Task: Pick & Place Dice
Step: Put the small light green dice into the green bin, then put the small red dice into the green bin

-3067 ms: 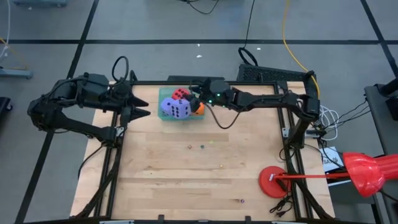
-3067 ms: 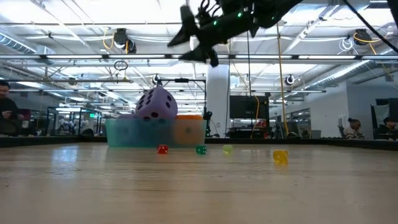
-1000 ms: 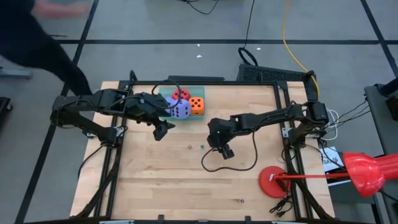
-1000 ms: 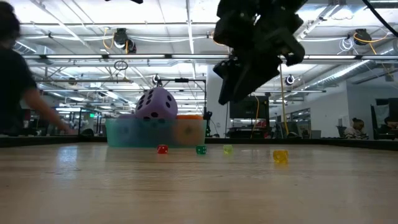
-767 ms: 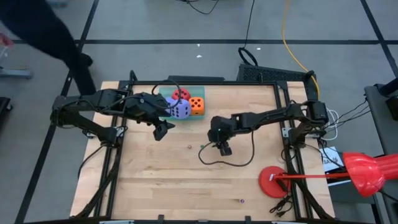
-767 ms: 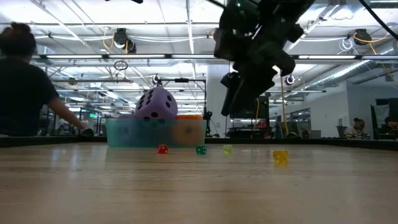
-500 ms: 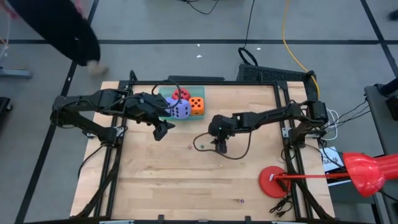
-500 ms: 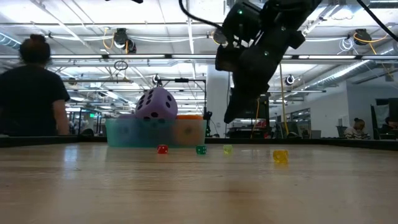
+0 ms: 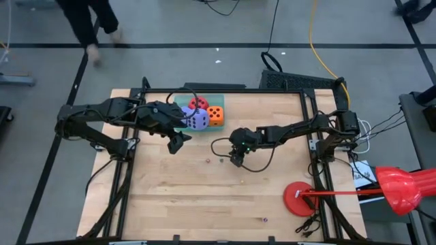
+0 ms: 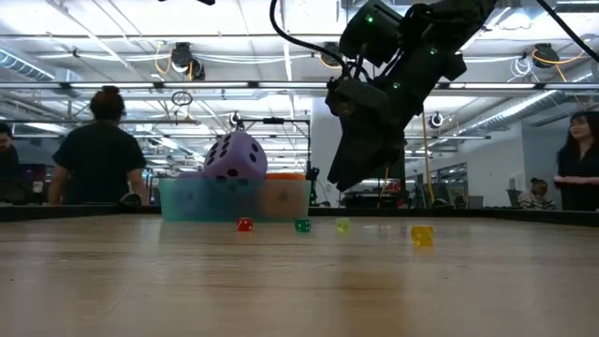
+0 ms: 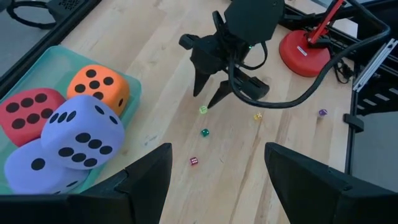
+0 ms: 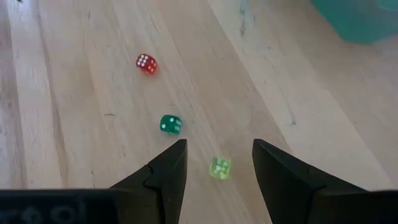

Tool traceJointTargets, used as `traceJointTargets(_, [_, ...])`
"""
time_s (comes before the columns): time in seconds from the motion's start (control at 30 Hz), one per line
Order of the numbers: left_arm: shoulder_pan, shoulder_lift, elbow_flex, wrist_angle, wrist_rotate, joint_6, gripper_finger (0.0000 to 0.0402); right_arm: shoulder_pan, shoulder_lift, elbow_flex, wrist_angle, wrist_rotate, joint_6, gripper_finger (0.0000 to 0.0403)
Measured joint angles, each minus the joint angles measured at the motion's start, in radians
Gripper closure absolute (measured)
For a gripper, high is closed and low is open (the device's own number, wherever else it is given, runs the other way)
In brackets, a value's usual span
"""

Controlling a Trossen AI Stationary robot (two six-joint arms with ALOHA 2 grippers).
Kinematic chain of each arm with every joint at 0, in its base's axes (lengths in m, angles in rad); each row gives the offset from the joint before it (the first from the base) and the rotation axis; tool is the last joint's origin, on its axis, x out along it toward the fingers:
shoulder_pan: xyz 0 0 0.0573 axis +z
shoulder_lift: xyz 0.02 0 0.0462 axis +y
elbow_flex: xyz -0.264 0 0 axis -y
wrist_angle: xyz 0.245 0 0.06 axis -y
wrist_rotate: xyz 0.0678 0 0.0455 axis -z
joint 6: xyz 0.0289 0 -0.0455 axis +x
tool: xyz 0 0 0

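High view: the right pincer (image 9: pixel 235 161) is being hung over tiny dice on the worktop (image 9: pixel 204 204), the left pincer (image 9: pixel 178 141) beside the tray (image 9: pixel 178 103).

Left wrist view: four soft dice (image 11: pixel 87 124) are being kept in the tray.

Right wrist view: the partly closed fingers (image 12: pixel 163 171) are straddling the yellow die (image 12: pixel 220 168), which could be flicked away by an off-centre closing

The left pincer (image 11: pixel 214 177) stands open above the bench (image 11: pixel 155 74). A tray (image 11: pixel 134 87) holds orange (image 11: pixel 98 84), red (image 11: pixel 28 112) and two purple dice (image 11: pixel 78 134). The right pincer (image 11: pixel 207 99) points down, partly closed, over a tiny yellow-green die (image 11: pixel 203 109).
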Motion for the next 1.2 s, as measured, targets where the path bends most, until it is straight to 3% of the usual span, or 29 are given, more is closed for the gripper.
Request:
traceJointTargets(0.23, [0.0, 0.0, 0.0, -0.001, 0.0, 0.0, 0.0135, 0.023, 0.045, 0.0, 0.069, -0.01, -0.001, 0.0232])
traceJointTargets(0.4, [0.0, 0.0, 0.0, -0.002, 0.0, -0.002, 0.0135, 0.025, 0.076, 0.005, 0.088, -0.107, -0.188, 0.0232])
traceJointTargets(0.77, [0.014, 0.0, 0.0, -0.007, -0.009, 0.066, 0.0135, 0.025, 0.081, 0.008, -0.031, -0.1, -0.483, 0.0232])
traceJointTargets(1.2, [0.031, 0.0, 0.0, -0.009, -0.01, 0.113, 0.0135, -0.015, 0.114, 0.008, -0.032, -0.057, -0.403, 0.0232])
